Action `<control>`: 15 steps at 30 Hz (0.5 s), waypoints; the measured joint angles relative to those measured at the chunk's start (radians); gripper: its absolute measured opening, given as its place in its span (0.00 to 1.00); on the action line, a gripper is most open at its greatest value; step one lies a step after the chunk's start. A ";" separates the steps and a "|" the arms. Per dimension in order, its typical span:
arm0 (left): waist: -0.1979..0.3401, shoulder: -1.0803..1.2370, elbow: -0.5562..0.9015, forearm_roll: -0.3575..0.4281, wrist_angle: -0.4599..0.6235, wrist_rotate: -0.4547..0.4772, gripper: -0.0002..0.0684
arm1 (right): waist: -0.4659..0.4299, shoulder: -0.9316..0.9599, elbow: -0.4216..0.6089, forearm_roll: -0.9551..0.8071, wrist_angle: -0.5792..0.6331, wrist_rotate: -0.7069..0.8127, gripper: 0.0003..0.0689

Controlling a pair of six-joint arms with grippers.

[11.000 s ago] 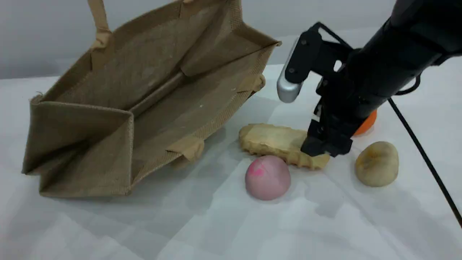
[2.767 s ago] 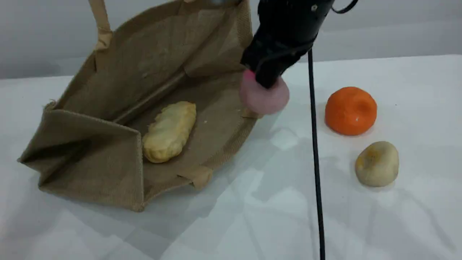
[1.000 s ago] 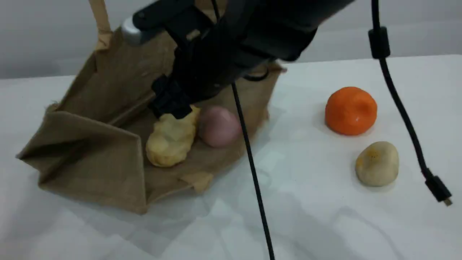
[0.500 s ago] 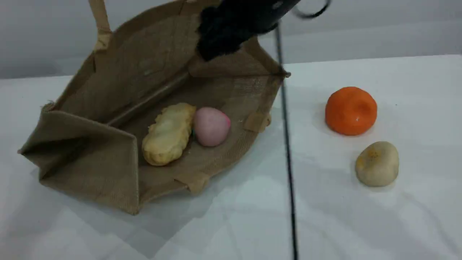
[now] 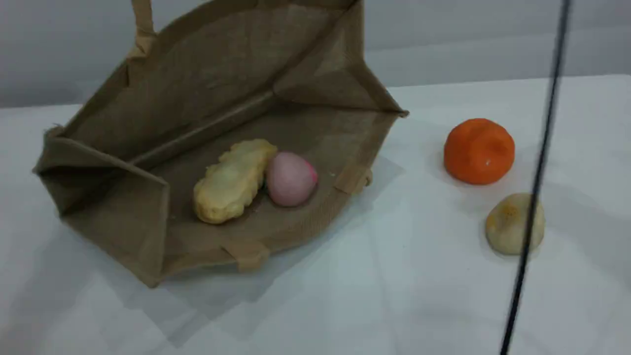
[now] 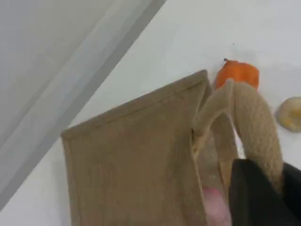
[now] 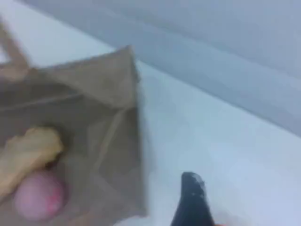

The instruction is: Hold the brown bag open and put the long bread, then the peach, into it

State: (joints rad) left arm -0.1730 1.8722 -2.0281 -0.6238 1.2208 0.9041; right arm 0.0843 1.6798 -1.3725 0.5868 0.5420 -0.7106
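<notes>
The brown bag [image 5: 207, 93] lies on its side with its mouth wide open. Inside it, the long bread [image 5: 231, 180] rests against the peach [image 5: 291, 178] on the lower wall. In the left wrist view my left gripper [image 6: 272, 188] is shut on the bag's beige handle [image 6: 256, 122] and holds the upper wall [image 6: 131, 160] up. The right wrist view looks down on the bag [image 7: 103, 84], the bread [image 7: 28, 150] and the peach [image 7: 37, 197]. My right gripper [image 7: 193, 202] hangs above the table right of the bag, open and empty; only one fingertip shows.
An orange ball [image 5: 479, 151] and a beige lump [image 5: 512, 223] sit on the white table to the right of the bag. A black cable [image 5: 537, 172] hangs down across the right side of the scene view, in front of the lump.
My right arm has pulled up and to the right, out of the scene view, leaving the peach beside the bread. The bag's mouth is still wide open.
</notes>
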 joint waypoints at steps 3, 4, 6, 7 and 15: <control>0.000 0.000 0.000 -0.004 0.000 0.000 0.14 | -0.055 -0.038 0.000 0.001 0.005 0.005 0.66; 0.000 0.000 0.000 -0.004 0.000 0.000 0.14 | -0.068 -0.047 0.000 0.001 0.006 0.007 0.66; 0.000 0.001 0.000 -0.004 0.000 0.000 0.15 | -0.084 -0.055 -0.001 0.004 0.012 0.007 0.66; 0.000 0.001 0.000 -0.004 0.000 0.000 0.17 | -0.085 -0.057 -0.001 0.004 0.014 0.007 0.66; 0.000 0.001 -0.001 -0.012 -0.003 -0.001 0.54 | -0.085 -0.056 -0.001 0.000 0.029 0.005 0.66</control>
State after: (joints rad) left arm -0.1730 1.8731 -2.0288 -0.6355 1.2179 0.9036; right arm -0.0010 1.6240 -1.3734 0.5870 0.5712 -0.7059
